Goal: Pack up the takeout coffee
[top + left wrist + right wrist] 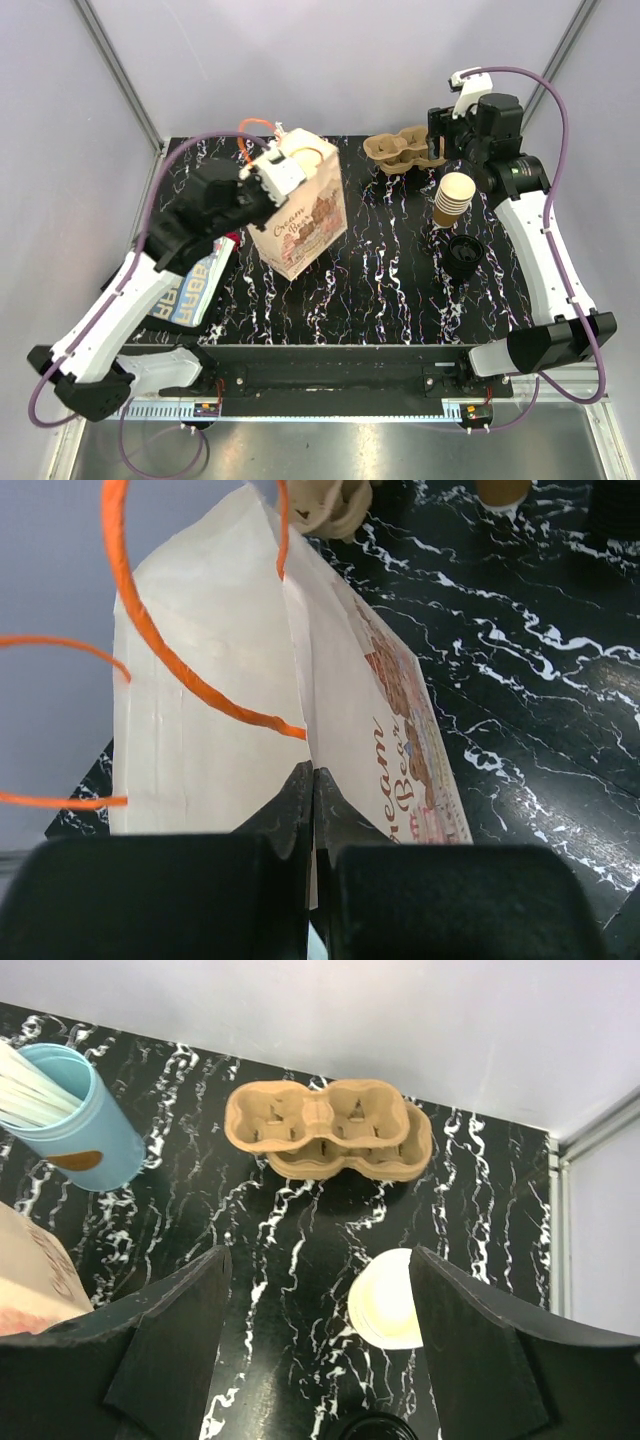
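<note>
Left fingers (312, 780): closed on the rim of the paper bag (300, 220), upright on the desk (400, 290); hold its mouth steady. Right fingers (318, 1270): spread, empty, above the cup carrier (405, 150). Coffee's black lid (463, 255): beside the cup stack (455, 198), outside the bag; approach squarely.

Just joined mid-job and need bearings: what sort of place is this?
Probably a mock café packing bench in a lab enclosure: pulp cup carriers, stacked paper cups and a printed paper bag on a marbled table.

right gripper (318, 1255) jaws wide apart | cup carrier (325, 1130) beyond | blue cup (75, 1125) left | cup stack (385, 1300) beside right finger
</note>
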Robot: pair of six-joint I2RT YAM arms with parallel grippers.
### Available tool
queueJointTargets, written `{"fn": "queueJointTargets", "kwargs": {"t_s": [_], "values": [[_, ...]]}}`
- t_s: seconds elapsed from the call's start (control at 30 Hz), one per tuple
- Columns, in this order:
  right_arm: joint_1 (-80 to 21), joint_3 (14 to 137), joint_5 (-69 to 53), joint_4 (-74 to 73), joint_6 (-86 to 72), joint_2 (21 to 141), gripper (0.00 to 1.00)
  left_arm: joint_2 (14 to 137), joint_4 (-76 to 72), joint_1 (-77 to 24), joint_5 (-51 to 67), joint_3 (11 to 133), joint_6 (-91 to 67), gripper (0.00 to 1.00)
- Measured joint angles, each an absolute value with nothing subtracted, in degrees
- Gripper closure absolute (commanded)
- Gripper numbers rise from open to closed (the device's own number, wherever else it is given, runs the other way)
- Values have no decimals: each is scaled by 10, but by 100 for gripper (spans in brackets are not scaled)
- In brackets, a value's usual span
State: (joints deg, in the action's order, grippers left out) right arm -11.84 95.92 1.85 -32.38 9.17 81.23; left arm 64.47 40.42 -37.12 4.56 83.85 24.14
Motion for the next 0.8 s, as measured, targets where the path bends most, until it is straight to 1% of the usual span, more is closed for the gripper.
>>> {"fn": "queueJointTargets", "kwargs": {"t_s": [0.23, 0.27, 0.37, 0.43, 0.47, 0.5, 0.57, 0.6, 0.67, 0.7, 0.77, 0.8], "values": [[-118, 939, 35, -311, 100, 814, 22, 709, 347, -457, -57, 806, 240, 100], [-118, 936, 37, -310, 102, 814, 22, 720, 338, -465, -69, 804, 239, 98], [-118, 925, 41, -306, 106, 814, 21, 747, 319, -479, -99, 799, 232, 86], [-118, 916, 41, -302, 108, 815, 21, 755, 308, -484, -111, 793, 226, 82], [-118, 913, 41, -300, 109, 815, 21, 756, 304, -486, -113, 789, 223, 70], [-117, 909, 41, -298, 109, 816, 21, 756, 300, -488, -115, 786, 221, 64], [-116, 906, 41, -298, 110, 817, 21, 755, 295, -492, -116, 782, 219, 55], [-115, 906, 40, -298, 110, 818, 21, 755, 295, -495, -115, 781, 215, 45], [-111, 906, 40, -296, 110, 823, 21, 754, 294, -500, -111, 779, 211, 35], [-108, 907, 40, -295, 109, 827, 21, 752, 295, -502, -107, 778, 209, 27], [-102, 910, 39, -294, 109, 840, 21, 747, 295, -504, -98, 778, 205, 18], [-100, 915, 39, -295, 109, 849, 21, 745, 296, -504, -94, 778, 206, 10]]}}
